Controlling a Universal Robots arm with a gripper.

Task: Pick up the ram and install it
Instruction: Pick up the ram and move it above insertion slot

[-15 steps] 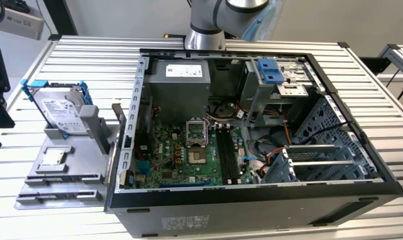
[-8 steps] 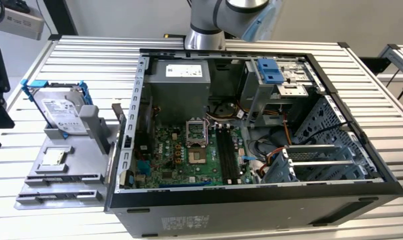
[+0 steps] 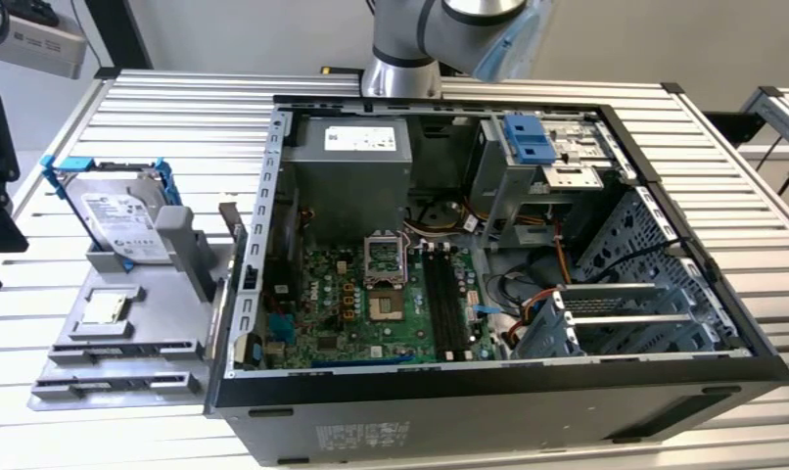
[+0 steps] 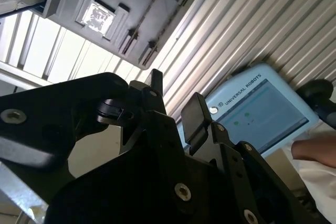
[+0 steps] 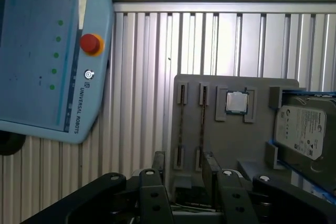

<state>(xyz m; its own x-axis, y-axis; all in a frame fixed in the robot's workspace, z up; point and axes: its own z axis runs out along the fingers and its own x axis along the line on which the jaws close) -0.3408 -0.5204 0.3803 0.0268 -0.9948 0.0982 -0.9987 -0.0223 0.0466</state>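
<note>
Two thin ram sticks stand edge-on in the slots of a grey holder [image 5: 231,145]: one ram [image 5: 181,124] and a second beside it [image 5: 201,124]. In the first wrist view my gripper [image 5: 184,167] hovers just off the holder's near edge, in line with these slots. Its black fingers [image 5: 159,163] are apart with nothing between them. The second wrist view shows the same open gripper [image 4: 176,100] with the holder [image 4: 142,3] beyond it. The motherboard's black slots [image 3: 447,305] lie inside the open computer case [image 3: 499,392].
On the holder sit a small square silver chip [image 5: 236,102] and a hard drive in a blue frame [image 5: 304,129]. A blue teach pendant [image 5: 47,51] lies on the ribbed metal table [image 5: 142,77]. A person's arm [image 4: 315,150] rests beside the pendant [image 4: 257,108].
</note>
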